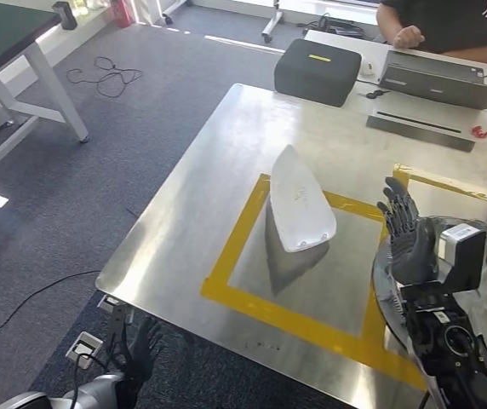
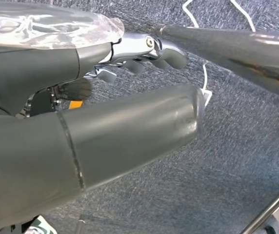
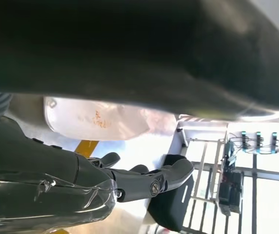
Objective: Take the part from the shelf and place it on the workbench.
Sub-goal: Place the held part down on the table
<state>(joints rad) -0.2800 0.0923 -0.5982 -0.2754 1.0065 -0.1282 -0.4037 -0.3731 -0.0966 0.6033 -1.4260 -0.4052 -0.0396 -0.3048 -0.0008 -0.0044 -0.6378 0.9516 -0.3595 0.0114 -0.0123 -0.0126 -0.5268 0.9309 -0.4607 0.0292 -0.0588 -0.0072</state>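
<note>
The right hand (image 1: 408, 230) is raised above the workbench (image 1: 183, 221) near its right side, palm upright, fingers spread apart and holding nothing. In the right wrist view its dark fingers (image 3: 145, 178) stretch out with nothing between them. The left hand (image 1: 134, 349) hangs low beside the workbench's near-left corner, over the grey carpet (image 1: 54, 196); its fingers are apart and it holds nothing. The left wrist view shows its thick thumb (image 2: 130, 126) and the fingers extended above the carpet.

The part (image 1: 299, 204), a white, pointed, shell-like piece, lies on the metal workbench top inside a rectangle of yellow tape (image 1: 273, 311), just left of the right hand and apart from it. Its pointed end faces the far edge and its broad end faces the near edge.

Toward the far edge sit a dark case (image 1: 317, 70) and a laptop (image 1: 440, 81), with a person (image 1: 446, 25) seated behind. A black cable (image 1: 105, 77) lies on the carpet to the far left.
</note>
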